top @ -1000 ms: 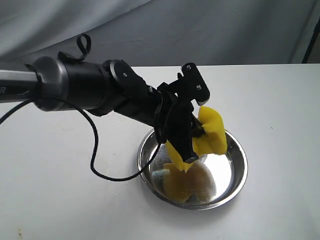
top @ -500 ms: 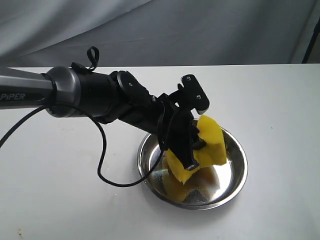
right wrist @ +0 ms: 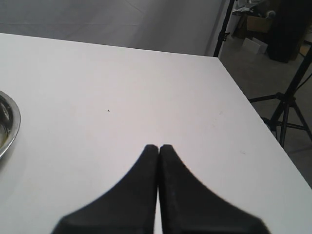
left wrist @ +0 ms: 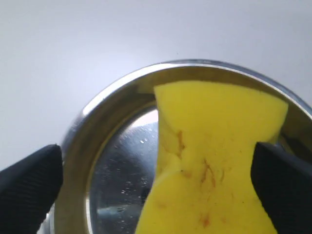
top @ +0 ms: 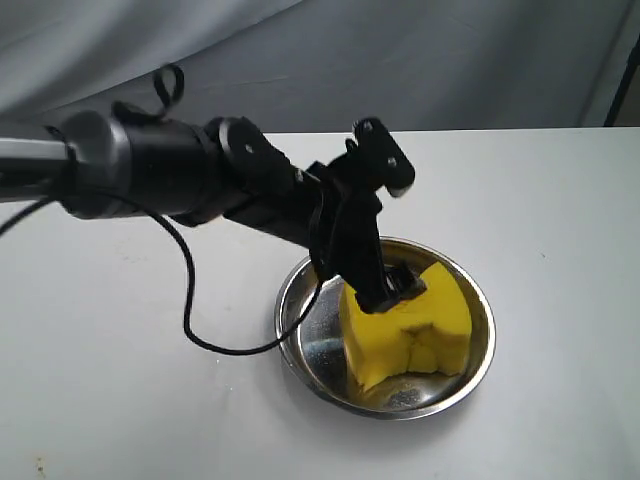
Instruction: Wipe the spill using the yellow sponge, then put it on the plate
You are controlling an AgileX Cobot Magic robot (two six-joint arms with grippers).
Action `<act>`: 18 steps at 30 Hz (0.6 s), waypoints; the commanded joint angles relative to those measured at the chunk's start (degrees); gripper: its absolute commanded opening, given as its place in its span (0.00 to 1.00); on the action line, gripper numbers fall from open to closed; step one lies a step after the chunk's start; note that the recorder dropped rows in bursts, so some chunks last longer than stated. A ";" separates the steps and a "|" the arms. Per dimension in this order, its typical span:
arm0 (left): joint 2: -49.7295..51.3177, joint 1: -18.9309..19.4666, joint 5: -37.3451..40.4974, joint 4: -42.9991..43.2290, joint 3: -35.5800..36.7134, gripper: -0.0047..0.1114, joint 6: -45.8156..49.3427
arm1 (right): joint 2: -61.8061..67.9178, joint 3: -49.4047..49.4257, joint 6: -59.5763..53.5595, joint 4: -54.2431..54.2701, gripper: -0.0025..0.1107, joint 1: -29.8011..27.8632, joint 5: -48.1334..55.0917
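Note:
The yellow sponge (top: 408, 330) lies in the steel plate (top: 288, 318), still pinched in at the middle, with amber streaks on its face (left wrist: 214, 165). My left gripper (top: 392, 284) hangs just above it. In the left wrist view this gripper (left wrist: 156, 152) is open: one finger stands well off the sponge over the plate's rim (left wrist: 97, 111), and the other is right at the sponge's far edge. Over bare table, my right gripper (right wrist: 159, 146) is shut with nothing in it. No spill shows on the table in any view.
A black cable (top: 190, 300) loops from the left arm in the air beside the plate. In the right wrist view the plate's rim (right wrist: 10, 122) shows at one side, the table's edge (right wrist: 253, 112) drops off, and tripod legs (right wrist: 287, 102) stand beyond.
The squeezed sponge has come down from above the plate into it. The left jaws have opened, and the sponge has sprung back only partly.

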 commanded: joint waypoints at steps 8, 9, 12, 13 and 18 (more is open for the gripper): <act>-34.51 17.82 14.67 13.24 6.98 0.19 -27.46 | -0.37 0.22 -0.30 -0.08 0.02 0.10 -0.48; -38.22 19.32 14.02 13.24 11.09 0.06 -27.46 | -0.37 0.22 -0.30 -0.08 0.02 0.10 -0.48; -48.39 20.44 7.11 12.39 22.18 0.04 -29.59 | -0.37 0.22 -0.30 -0.08 0.02 0.10 -0.48; -52.17 20.32 4.87 11.14 25.41 0.04 -30.57 | -0.37 0.22 -0.30 -0.08 0.02 0.10 -0.48; -62.19 20.32 8.55 8.87 28.87 0.04 -30.67 | -0.37 0.22 -0.30 -0.08 0.02 0.10 -0.48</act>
